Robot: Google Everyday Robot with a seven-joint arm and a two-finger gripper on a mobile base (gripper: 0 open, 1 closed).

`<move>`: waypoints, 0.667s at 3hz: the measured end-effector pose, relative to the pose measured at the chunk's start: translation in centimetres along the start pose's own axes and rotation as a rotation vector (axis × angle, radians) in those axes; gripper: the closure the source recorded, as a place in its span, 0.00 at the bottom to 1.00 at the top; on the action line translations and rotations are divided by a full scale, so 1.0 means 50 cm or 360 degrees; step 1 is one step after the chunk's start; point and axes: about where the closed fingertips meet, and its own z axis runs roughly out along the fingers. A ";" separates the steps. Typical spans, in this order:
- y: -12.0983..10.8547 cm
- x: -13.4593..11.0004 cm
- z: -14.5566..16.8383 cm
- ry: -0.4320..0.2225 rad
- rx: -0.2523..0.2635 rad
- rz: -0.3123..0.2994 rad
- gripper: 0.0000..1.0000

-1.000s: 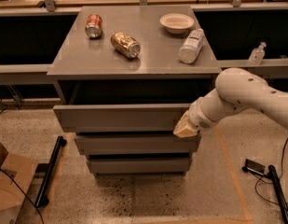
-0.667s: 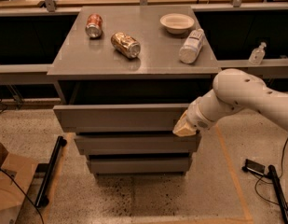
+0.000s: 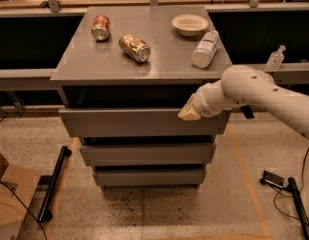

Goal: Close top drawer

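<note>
Hand [image 3: 189, 113], tan-coloured, is carried at the end of a white arm [image 3: 254, 91] entering from the right. It is placed against the upper right edge of the top drawer [image 3: 139, 122], apparently in contact with the front panel; the hand is pressed together. The top drawer is shown standing forward of the grey table [image 3: 164, 64], with a dark gap beneath the table's slab. Two narrower drawer fronts [image 3: 146, 154] are stacked below it. On the table are seen a gold can [image 3: 134, 48] laid on its side, a red can [image 3: 100, 27] at the far left, a clear bottle [image 3: 205, 49] lying near the right edge, and a pale bowl [image 3: 190, 24] just behind the bottle. A cardboard box [image 3: 9, 199] is seen on the speckled floor at lower left.
</note>
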 end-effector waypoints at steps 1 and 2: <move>0.003 0.000 -0.002 0.0000 0.0000 0.0000 1.00; -0.051 -0.038 0.007 -0.0089 0.0061 -0.0042 1.00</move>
